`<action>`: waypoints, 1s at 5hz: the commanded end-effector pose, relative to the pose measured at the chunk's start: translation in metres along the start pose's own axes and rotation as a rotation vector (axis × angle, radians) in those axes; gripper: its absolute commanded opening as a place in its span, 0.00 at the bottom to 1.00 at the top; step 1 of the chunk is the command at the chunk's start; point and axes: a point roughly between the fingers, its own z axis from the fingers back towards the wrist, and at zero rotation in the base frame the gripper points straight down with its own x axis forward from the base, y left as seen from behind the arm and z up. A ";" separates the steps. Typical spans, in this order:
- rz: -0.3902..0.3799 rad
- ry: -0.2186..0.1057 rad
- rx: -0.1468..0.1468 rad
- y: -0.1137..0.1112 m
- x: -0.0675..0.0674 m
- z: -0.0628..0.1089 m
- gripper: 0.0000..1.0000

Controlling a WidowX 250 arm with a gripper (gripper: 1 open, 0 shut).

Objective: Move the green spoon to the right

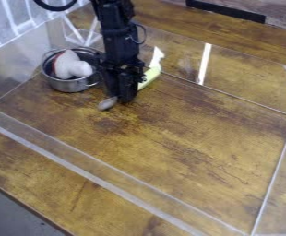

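Observation:
The green spoon (146, 76) lies slanted on the wooden table, its yellow-green handle pointing up and to the right and its silver scoop (107, 103) low at the left. My black gripper (125, 92) comes straight down over the spoon's lower handle, with its fingers drawn in around it. The fingers hide the middle of the spoon, so the contact itself is hard to make out. The spoon's handle end seems slightly raised.
A round steel bowl (57, 81) holding a white object (69, 64) stands just left of the gripper. Clear acrylic walls (121, 180) fence the wooden table (195, 138) on all sides. Bare wood stretches to the right and front.

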 end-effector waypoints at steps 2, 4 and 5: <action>-0.050 -0.044 -0.015 0.010 0.011 0.023 1.00; -0.058 -0.056 0.005 0.000 0.011 0.049 0.00; -0.051 -0.077 0.045 -0.017 0.008 0.075 0.00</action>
